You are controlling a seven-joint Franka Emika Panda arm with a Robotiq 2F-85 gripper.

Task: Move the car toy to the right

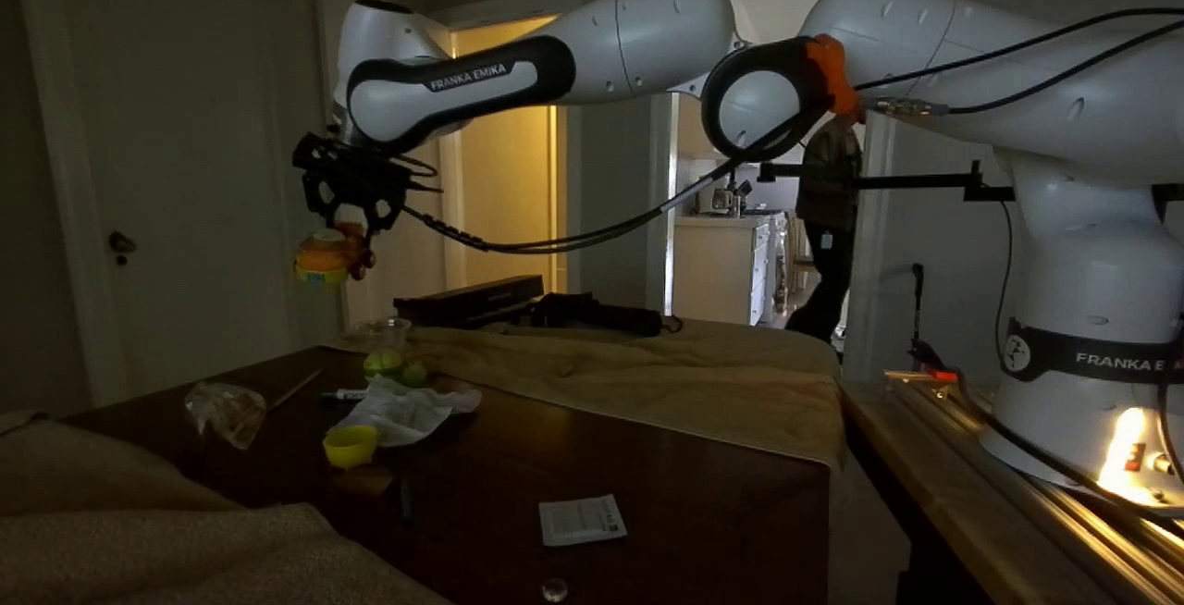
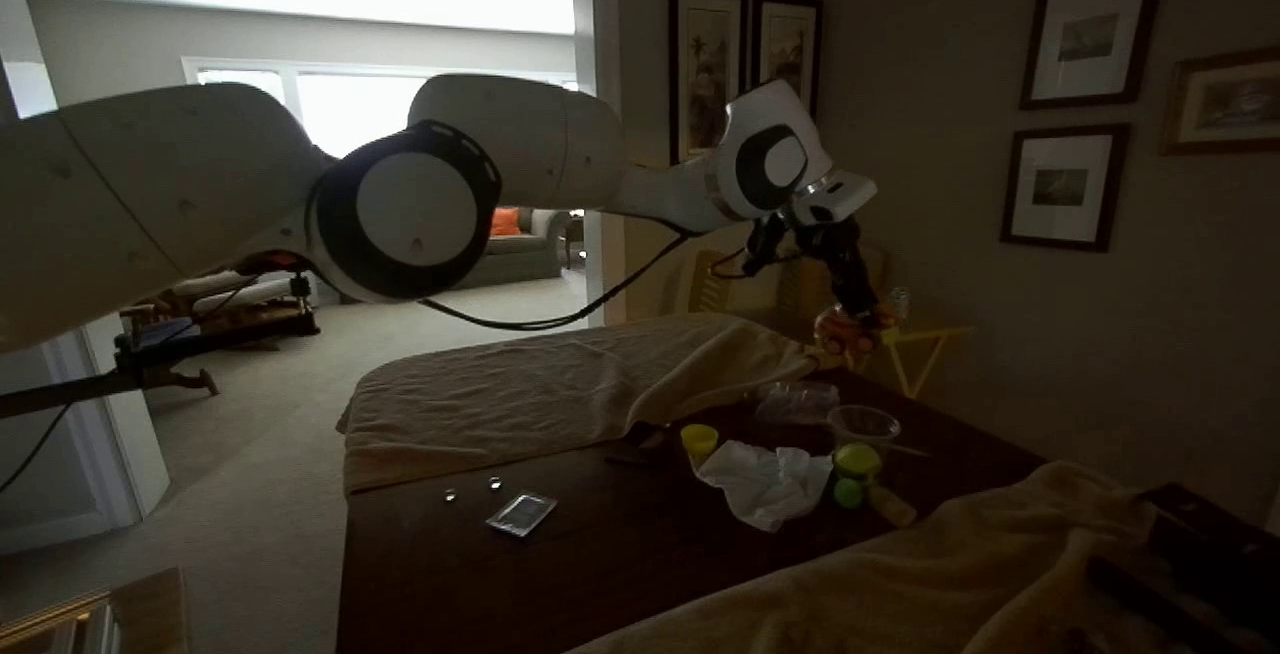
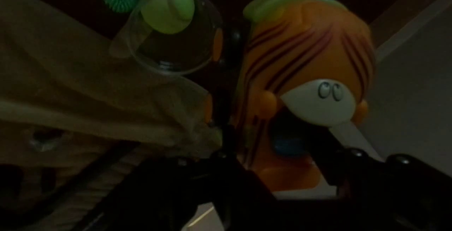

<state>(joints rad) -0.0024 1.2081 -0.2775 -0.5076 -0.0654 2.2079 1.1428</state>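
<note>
The car toy is orange with dark stripes, a pale windscreen-like patch with two eyes, dark wheels and a green and blue end. It fills the right of the wrist view, and also shows in both exterior views. My gripper is shut on it, with one finger along its left side and the other across its front below the eyes. In an exterior view my gripper points down and holds the toy in the air above the table's far-left end. The fingertips' contact is dark and partly hidden.
On the dark table lie a crumpled white paper, a yellow cup, a white packet and a plastic bag. A clear cup stands by green balls. Tan cloths cover the edges.
</note>
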